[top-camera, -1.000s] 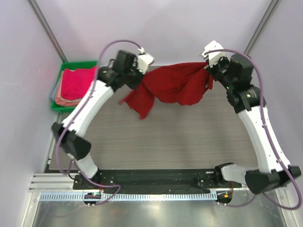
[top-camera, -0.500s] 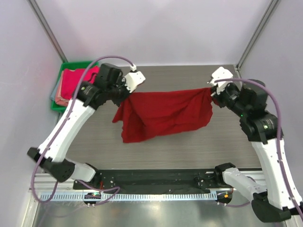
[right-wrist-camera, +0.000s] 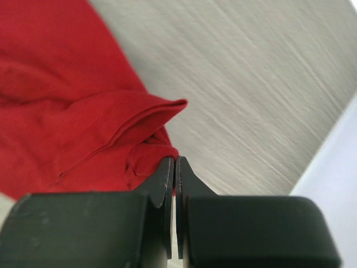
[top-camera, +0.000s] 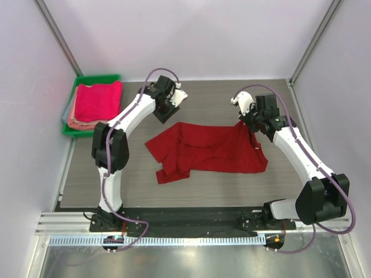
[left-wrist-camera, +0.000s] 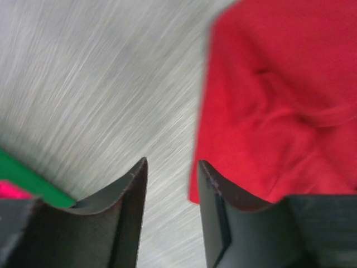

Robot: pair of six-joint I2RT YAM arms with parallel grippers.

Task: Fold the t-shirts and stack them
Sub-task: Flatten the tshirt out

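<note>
**A:** Where does the deep red t-shirt (top-camera: pixel 206 152) lie, and what is new?

**B:** It lies spread but rumpled on the table (top-camera: pixel 220 95), between the two arms. A second ago it hung in the air, stretched from one arm to the other. It has since been lowered, and the left jaws have let go: they stand parted over bare table, just beside the shirt's edge, with nothing between them.

**A:** And the right jaws?

**B:** Clenched, with one corner of the shirt bunched at their tips, apparently still pinched.

**A:** What does this mean for the task?

**B:** The shirt seems laid out for folding, though its left part is creased over itself and probably needs smoothing first. A pink t-shirt (top-camera: pixel 97 99) tops the pile in the green tray (top-camera: pixel 98 77), well apart at the far left.
</note>
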